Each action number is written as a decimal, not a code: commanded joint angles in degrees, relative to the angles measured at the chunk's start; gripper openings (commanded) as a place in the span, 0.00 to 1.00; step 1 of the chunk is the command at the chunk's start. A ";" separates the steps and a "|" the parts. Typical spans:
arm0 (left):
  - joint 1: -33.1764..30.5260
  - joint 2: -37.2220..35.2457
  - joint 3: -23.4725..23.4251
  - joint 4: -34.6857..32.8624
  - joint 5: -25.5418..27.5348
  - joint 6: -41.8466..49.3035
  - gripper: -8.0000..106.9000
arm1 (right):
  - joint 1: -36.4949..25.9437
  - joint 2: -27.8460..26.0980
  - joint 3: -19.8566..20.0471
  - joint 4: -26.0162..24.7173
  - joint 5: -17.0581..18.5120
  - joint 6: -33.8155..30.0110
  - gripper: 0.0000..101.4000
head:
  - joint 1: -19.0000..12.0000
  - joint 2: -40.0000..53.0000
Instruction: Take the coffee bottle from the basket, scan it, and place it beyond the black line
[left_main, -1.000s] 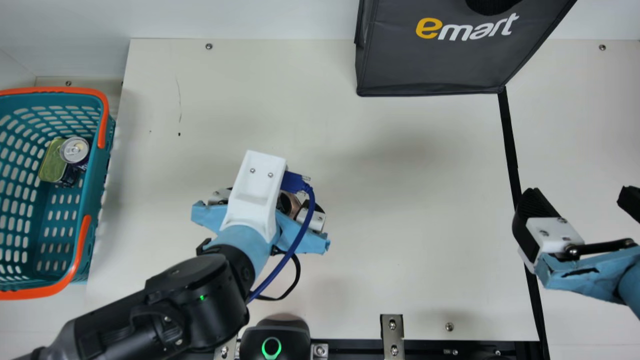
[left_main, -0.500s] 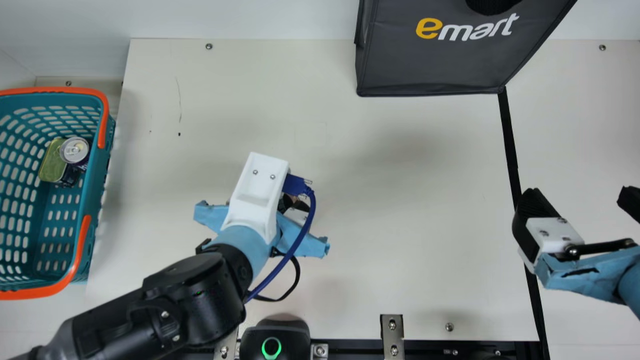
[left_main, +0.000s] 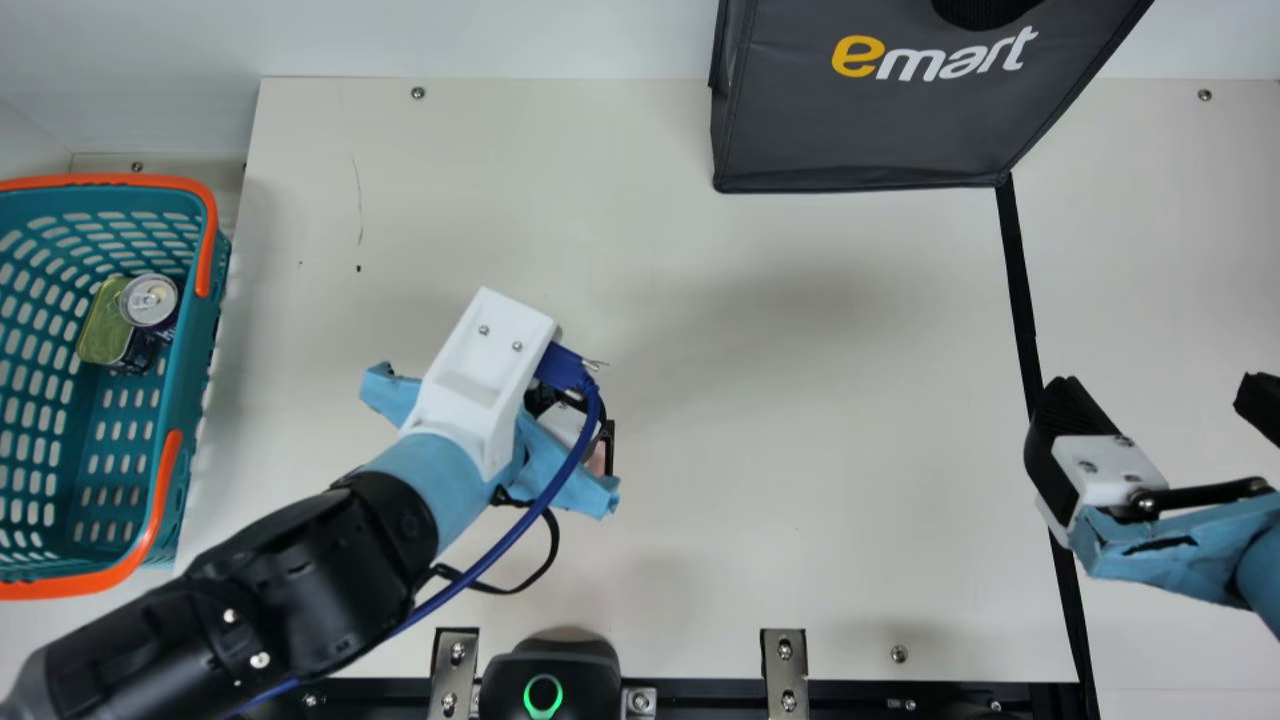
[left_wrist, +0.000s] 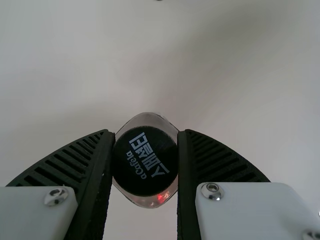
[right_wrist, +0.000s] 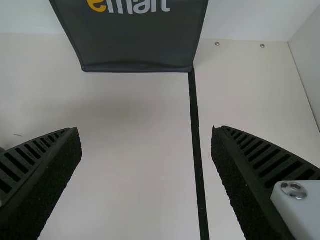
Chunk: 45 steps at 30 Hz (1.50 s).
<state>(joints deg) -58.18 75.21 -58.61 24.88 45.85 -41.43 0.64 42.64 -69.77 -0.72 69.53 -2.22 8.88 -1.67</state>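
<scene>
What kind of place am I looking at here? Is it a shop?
Probably a mock-up of a store checkout rather than a real shop: there's a teal shopping basket holding a drink can, a dark shopping bag, and what may be a scanner with a green ring.

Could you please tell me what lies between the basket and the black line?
In the main view, the left gripper, over the table; the left wrist view shows it holding the coffee bottle.
</scene>
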 joint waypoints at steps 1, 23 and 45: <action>0.71 -0.50 0.15 -1.78 -1.05 4.29 0.16 | 0.00 0.00 0.00 0.00 0.00 0.00 0.90 | -0.96 0.09; 10.11 -4.69 -1.11 -17.48 -1.20 31.92 0.16 | 0.00 0.00 0.00 0.00 0.00 0.00 0.90 | -0.96 0.09; 12.72 -2.39 -9.16 -27.14 7.34 36.50 0.16 | 0.00 0.00 0.00 0.00 0.00 0.00 0.90 | -0.96 0.09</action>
<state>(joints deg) -45.32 72.81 -67.75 -2.13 53.15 -4.90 0.64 42.64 -69.77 -0.72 69.53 -2.22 8.88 -1.76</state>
